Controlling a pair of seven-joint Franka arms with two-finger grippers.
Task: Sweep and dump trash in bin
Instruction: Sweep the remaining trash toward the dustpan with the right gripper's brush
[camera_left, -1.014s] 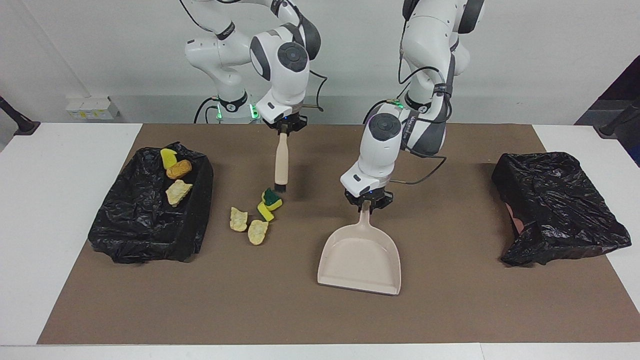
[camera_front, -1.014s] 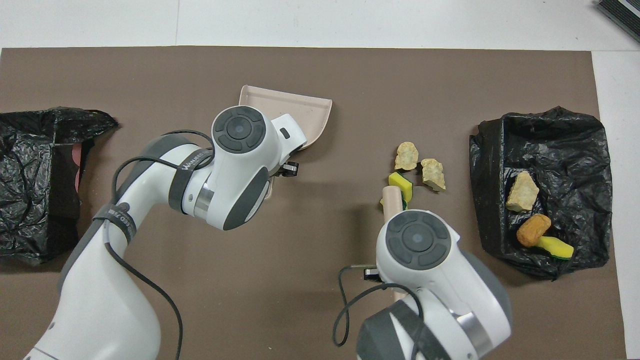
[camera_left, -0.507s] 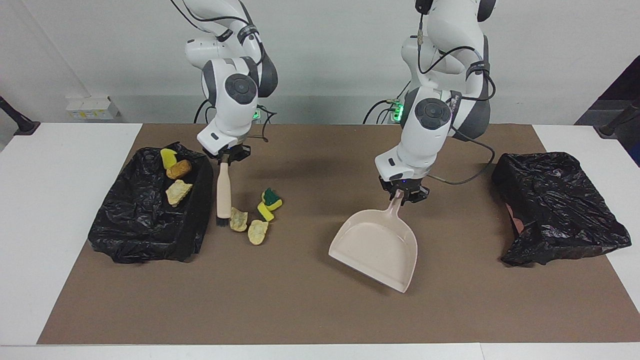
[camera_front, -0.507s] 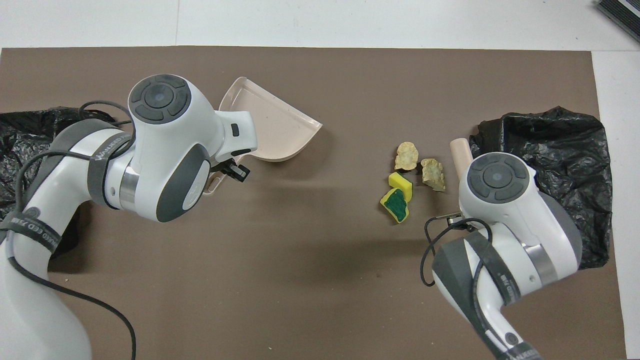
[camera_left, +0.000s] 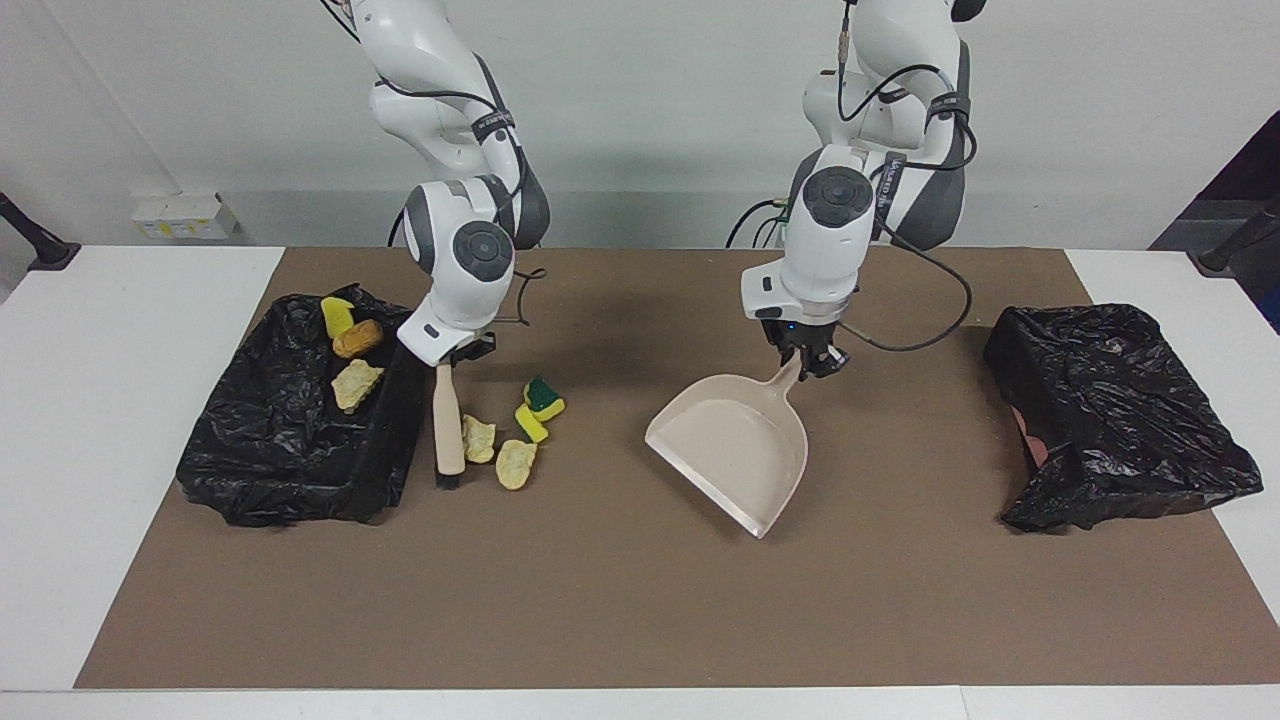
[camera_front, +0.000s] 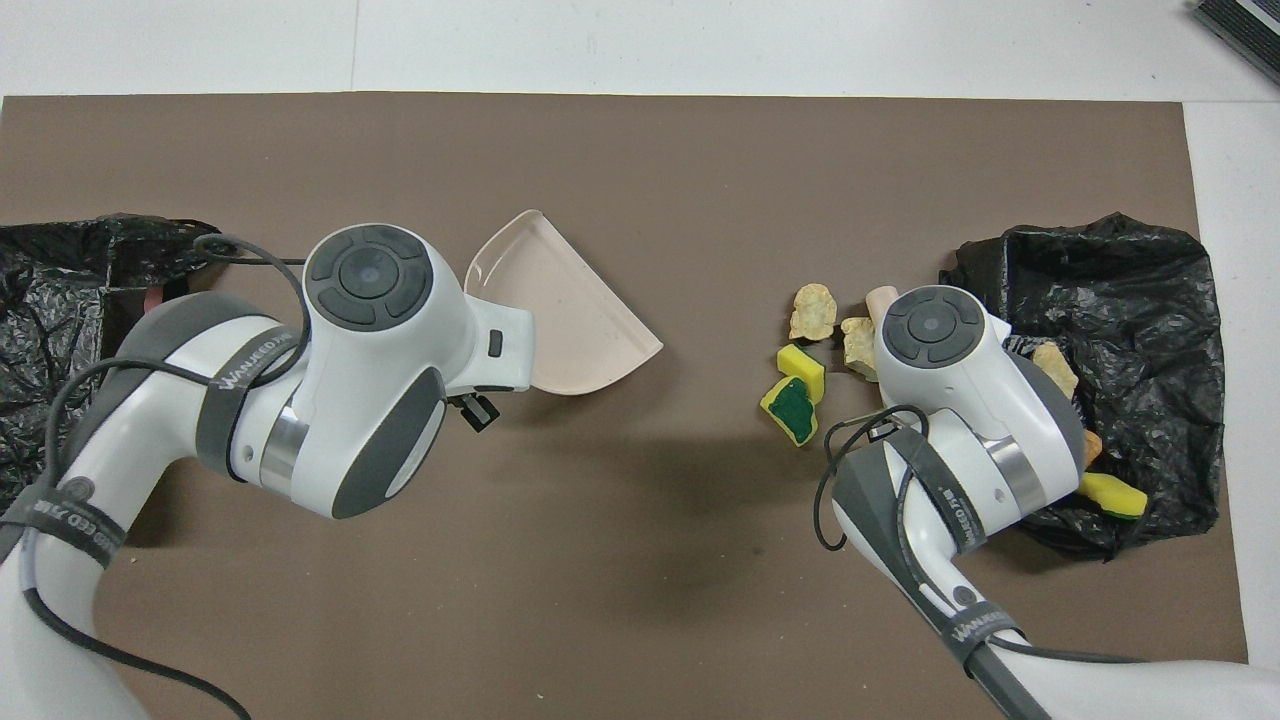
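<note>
While the right gripper (camera_left: 452, 360) clamps the brush (camera_left: 448, 430) beside the scraps (camera_left: 497, 450), I see the left gripper (camera_left: 812, 362) gripping the dustpan (camera_left: 730, 450).

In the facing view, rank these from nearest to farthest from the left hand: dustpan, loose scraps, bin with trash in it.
From the left hand:
1. Dustpan, held in that hand by its handle.
2. Loose scraps, mid-mat, toward the right arm's end.
3. Bin with trash, at the right arm's end.
</note>
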